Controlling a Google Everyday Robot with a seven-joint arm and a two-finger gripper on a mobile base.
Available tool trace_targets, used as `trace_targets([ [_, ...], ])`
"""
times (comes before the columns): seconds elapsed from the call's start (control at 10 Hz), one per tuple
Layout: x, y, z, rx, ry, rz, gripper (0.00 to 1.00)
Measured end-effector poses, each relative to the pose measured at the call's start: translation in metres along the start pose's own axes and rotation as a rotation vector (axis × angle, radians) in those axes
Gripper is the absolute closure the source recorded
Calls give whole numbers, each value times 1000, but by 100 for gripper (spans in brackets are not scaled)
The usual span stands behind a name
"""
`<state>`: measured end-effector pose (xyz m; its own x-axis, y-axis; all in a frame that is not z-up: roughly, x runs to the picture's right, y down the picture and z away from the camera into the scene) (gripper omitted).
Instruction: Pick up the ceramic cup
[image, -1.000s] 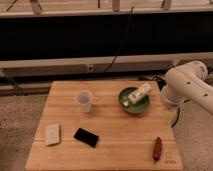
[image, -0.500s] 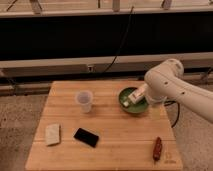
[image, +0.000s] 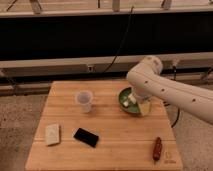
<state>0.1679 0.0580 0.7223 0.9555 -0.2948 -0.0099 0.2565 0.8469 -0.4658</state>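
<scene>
The ceramic cup (image: 84, 100) stands upright at centre-left of the table (image: 120, 145), free on all sides, which leaves room for a grasp. The gripper (image: 136, 104) hangs right of centre over the green bowl (image: 122, 97), apart from the cup; whether it is open or closed cannot be told. A black phone (image: 86, 137) lies below the cup in the frame, probably outside any approach path.

Item: ceramic cup (image: 84, 100). Small, whitish, slightly translucent, no handle, tapering to a narrower base. Stands upright, mouth up, on the wooden counter (image: 117, 142), left of centre, toward the far edge. The pincer (image: 133, 102) is well above the counter to the cup's right, not touching it.
</scene>
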Motion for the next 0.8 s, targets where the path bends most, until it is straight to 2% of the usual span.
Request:
trace_targets([
  [0.2, -8, -11, -1, 8, 21, -47, 20],
  [0.6, -51, -40, -3, 41, 25, -144, 20],
  [0.8, -50, -43, -2, 40, 19, -168, 20],
])
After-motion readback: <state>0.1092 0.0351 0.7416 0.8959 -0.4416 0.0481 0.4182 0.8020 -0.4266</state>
